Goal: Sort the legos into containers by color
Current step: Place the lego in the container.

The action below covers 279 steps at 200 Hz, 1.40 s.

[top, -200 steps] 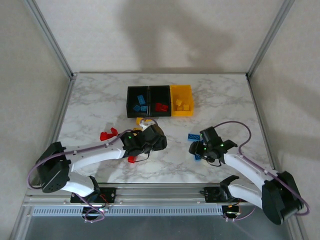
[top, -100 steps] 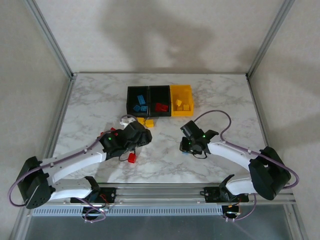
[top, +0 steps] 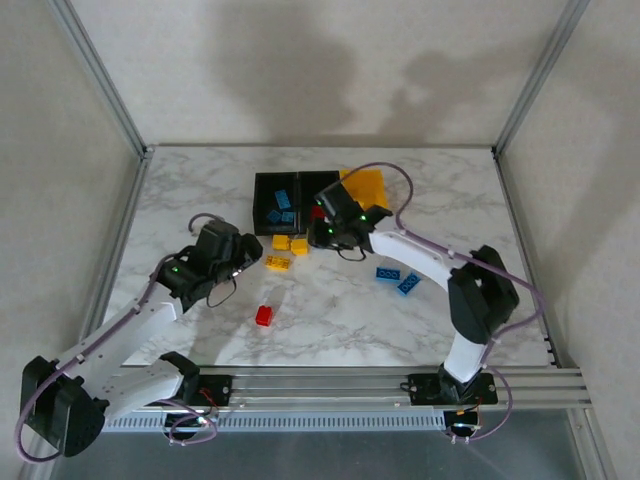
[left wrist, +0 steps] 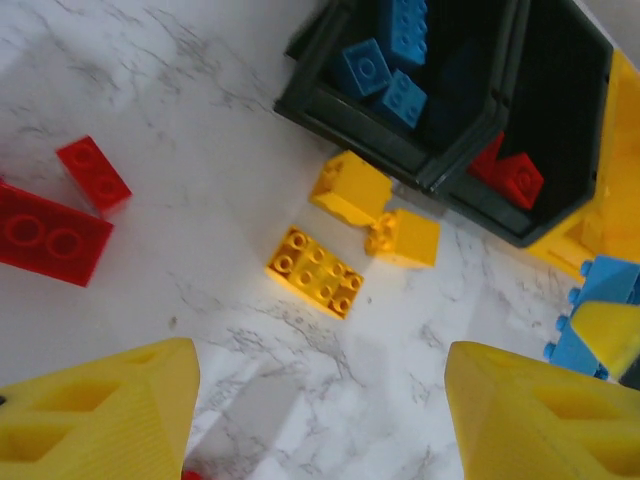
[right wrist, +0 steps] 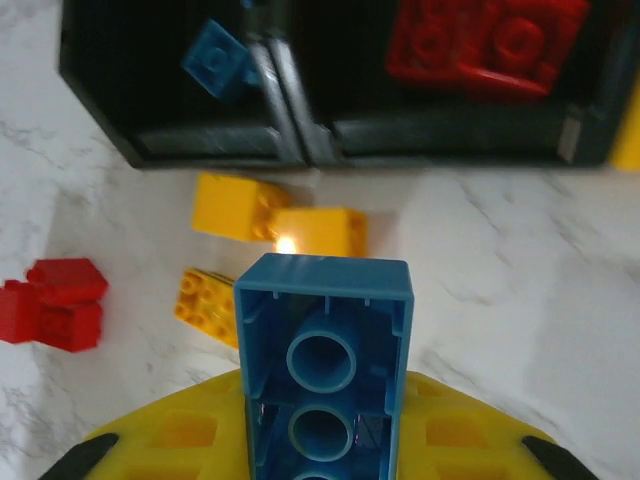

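**A:** What do we have in the right gripper (top: 333,228)?

**B:** We have it clamped on a blue brick (right wrist: 322,330). The brick's hollow underside faces the wrist camera, and its long axis runs straight out from the fingers toward the bins.

**A:** Which bin do we take it to?

**B:** The left black bin (right wrist: 200,145), where blue bricks already lie. From the wrist it sits ahead and off to our left. The middle black bin (right wrist: 450,140), holding red bricks, is ahead and to our right, and the brick points roughly at the wall the two bins share.

**A:** So going straight on would be wrong?

**B:** We judge so. Seen from above, the gripper is at the near wall of the middle bin. We cannot tell whether it is over that wall or just short of it. The coming move likely needs a shift to our left as well as forward before we let go.

**A:** And the left gripper (left wrist: 320,410)?

**B:** Its fingers are spread with nothing between them. It hangs over the table (left wrist: 200,90), facing a flat yellow brick (left wrist: 315,272) that lies flat and slanted across its view, just short of the bins. The right arm is much nearer the bins, so we leave this drop to it.
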Each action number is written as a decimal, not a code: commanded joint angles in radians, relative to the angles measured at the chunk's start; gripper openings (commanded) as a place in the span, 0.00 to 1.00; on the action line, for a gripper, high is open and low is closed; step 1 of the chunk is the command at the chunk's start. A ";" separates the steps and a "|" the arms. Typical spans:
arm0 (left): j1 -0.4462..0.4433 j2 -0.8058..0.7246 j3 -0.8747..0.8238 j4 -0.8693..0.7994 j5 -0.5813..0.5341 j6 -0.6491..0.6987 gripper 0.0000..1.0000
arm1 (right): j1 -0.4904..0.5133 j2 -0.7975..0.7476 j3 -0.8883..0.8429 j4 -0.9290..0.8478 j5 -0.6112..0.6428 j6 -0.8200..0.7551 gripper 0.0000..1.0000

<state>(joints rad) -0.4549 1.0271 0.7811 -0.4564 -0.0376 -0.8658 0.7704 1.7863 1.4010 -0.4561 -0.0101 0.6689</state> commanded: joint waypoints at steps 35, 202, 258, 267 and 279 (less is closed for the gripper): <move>0.117 -0.028 -0.006 -0.018 0.097 0.064 0.66 | 0.006 0.264 0.360 -0.044 -0.086 -0.065 0.24; 0.159 -0.062 -0.042 -0.031 0.136 0.069 0.66 | -0.054 0.752 0.943 -0.078 -0.265 -0.012 0.32; 0.159 -0.069 -0.048 -0.032 0.142 0.063 0.65 | -0.054 0.740 0.943 -0.073 -0.256 -0.009 0.46; 0.160 -0.073 -0.046 -0.034 0.141 0.062 0.65 | -0.054 0.733 0.943 -0.072 -0.253 -0.013 0.47; 0.160 -0.078 -0.046 -0.037 0.143 0.060 0.65 | -0.054 0.719 0.943 -0.073 -0.250 -0.018 0.47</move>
<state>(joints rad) -0.3038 0.9749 0.7410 -0.4690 0.0872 -0.8146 0.7124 2.5183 2.3116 -0.5392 -0.2565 0.6579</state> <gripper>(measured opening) 0.656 0.465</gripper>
